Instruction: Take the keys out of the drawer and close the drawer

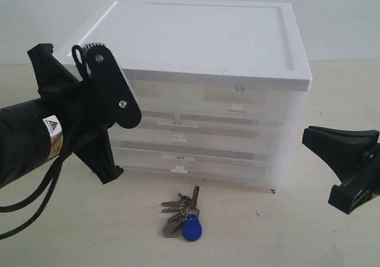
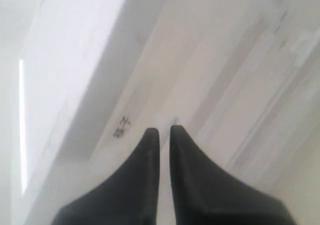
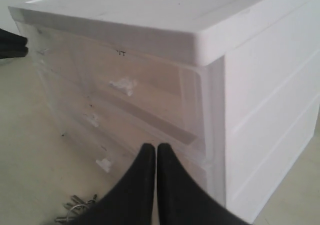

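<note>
Bunch of silver metal keys w/ round blue fob (image 1: 183, 218) lies on pale worktop (image 1: 285, 237), lower centre, long axis up-right toward white plastic cabinet (image 1: 202, 35). Half-width translucent drawer (image 2: 150, 110), label's two black chars illegible, fronts left end effector (image 2: 164, 131); it & right end effector (image 3: 155, 147) are closed, empty.

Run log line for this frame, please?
keys: on table, out front | drawer: looks closed | left gripper: shut, at drawer front | right gripper: shut, empty

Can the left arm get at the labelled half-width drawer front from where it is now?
Probably yes. The left gripper, jaws shut, sits right at the drawer front beside its black label, with nothing between them. The keys lie on the table below, out of the way.
</note>
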